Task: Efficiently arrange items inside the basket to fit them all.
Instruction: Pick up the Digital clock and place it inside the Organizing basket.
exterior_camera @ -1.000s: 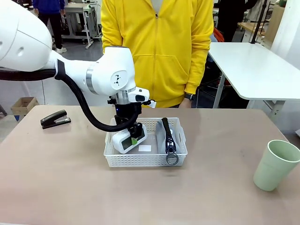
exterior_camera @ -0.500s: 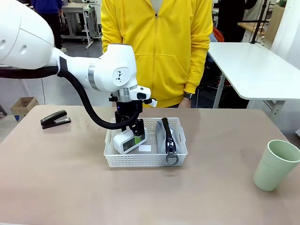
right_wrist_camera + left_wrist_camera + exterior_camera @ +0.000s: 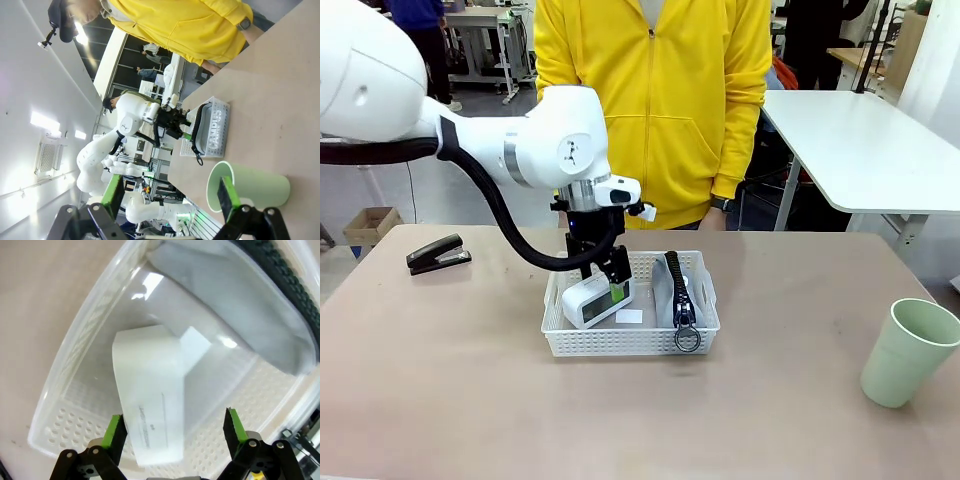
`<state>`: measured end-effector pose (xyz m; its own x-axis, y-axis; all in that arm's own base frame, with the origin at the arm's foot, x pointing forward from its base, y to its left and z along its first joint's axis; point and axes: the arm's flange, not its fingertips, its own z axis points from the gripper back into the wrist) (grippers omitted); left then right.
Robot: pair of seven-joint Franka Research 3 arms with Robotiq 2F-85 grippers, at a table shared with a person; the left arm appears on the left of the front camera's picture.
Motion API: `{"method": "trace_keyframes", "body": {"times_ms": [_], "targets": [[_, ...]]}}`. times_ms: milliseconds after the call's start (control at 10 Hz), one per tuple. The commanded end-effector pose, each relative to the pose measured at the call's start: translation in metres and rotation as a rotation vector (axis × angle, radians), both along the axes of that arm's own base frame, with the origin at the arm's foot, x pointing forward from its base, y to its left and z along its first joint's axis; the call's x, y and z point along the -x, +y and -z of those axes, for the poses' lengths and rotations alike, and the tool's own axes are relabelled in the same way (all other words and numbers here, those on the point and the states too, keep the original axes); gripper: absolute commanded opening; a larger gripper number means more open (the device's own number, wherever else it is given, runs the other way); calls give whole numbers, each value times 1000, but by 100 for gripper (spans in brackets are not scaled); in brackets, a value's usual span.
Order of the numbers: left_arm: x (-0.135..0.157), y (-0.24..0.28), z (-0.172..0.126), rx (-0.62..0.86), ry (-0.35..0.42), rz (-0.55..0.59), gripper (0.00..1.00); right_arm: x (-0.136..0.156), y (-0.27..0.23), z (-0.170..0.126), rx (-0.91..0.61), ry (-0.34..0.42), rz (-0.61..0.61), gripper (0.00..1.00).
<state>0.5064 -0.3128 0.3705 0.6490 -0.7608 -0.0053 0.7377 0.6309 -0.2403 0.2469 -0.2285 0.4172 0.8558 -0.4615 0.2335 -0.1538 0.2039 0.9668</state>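
Presently we log the left gripper, jaws wide above the white box in the basket, the pouch on edge, seemingly sparing room, and the right gripper likewise wide.

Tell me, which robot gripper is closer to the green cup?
The right gripper. It is open and points at the green cup, which sits just in front of it. The left gripper is over the basket, much farther from the cup.
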Motion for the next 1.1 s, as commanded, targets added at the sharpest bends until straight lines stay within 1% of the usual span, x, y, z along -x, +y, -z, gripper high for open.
{"method": "trace_keyframes", "body": {"times_ms": [0,100,200,300,400,500,600,700,800,900,1000], "targets": [[30,43,-59,132,-93,-46,100,0,0,-3,-17,-9,7,100],[44,71,-89,208,-119,-69,100,0,0,-3,-17,-9,7,100],[63,105,-117,279,-114,-59,100,0,0,-3,-17,-9,7,100],[81,143,-138,366,-105,-48,100,0,0,-3,-17,-9,7,100],[98,189,-152,471,-82,-71,100,0,0,-3,-17,-9,7,100],[115,238,-157,580,-80,-146,100,0,0,-3,-17,-9,7,100],[132,293,-152,714,-53,-243,100,0,0,-3,-17,-9,7,100],[142,326,-144,805,-38,-302,100,0,0,-3,-17,-9,7,100],[155,377,-127,929,-41,-445,100,0,0,-3,-17,-9,7,100],[161,419,-109,1069,-11,-464,100,0,0,-3,-17,-9,7,100],[163,453,-91,1122,-29,-631,100,0,0,-3,-17,-9,7,100]]}}
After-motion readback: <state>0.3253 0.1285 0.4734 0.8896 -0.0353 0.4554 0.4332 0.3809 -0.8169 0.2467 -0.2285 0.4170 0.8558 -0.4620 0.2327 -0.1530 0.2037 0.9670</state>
